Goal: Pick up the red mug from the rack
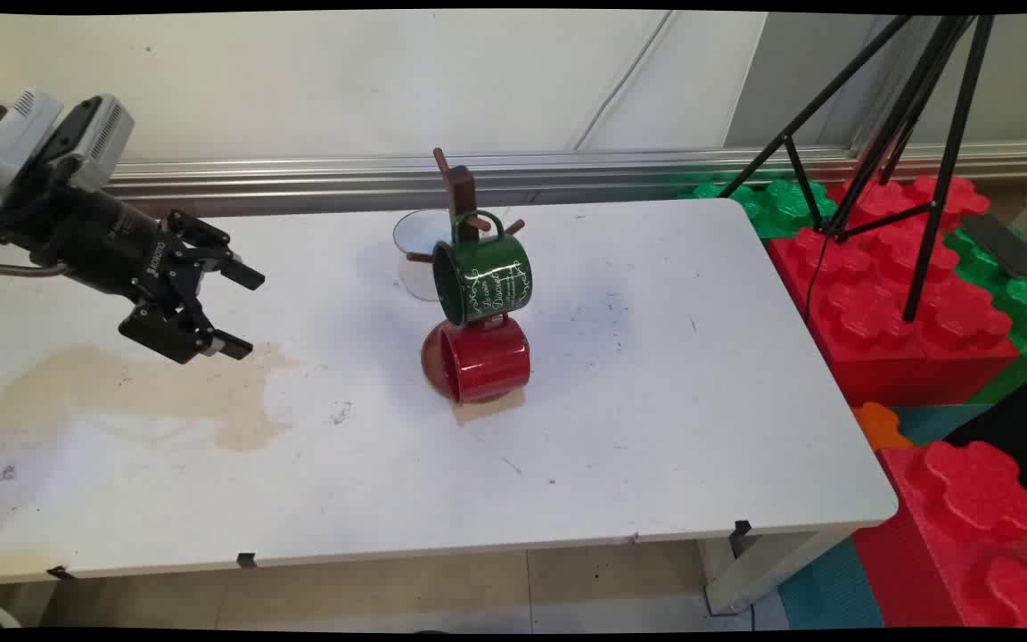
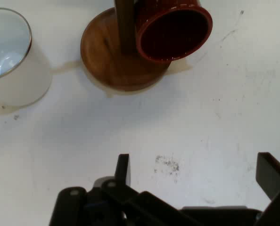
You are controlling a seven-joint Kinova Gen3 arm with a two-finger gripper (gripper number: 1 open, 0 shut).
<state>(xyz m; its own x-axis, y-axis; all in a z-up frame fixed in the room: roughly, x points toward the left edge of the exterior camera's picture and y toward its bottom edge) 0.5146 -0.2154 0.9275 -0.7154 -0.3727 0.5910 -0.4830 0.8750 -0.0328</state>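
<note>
The fingers (image 1: pixel 240 312) are spread wide, released, holding nothing and touching nothing. The arm reaches in from the left, hand tilted down over the tabletop (image 1: pixel 656 401), well apart from the mug tree (image 1: pixel 460 192). On it hang a green mug (image 1: pixel 482 278) and, lower, a red mug (image 1: pixel 478 361); a white mug (image 1: pixel 415 254) stands behind.

The arm (image 1: pixel 50 192) reaches in from the upper left, angled downward to the right above the surface. Its black gripper (image 1: pixel 242 312) hangs clear of everything, jaws spread wide apart and holding nothing.
</note>
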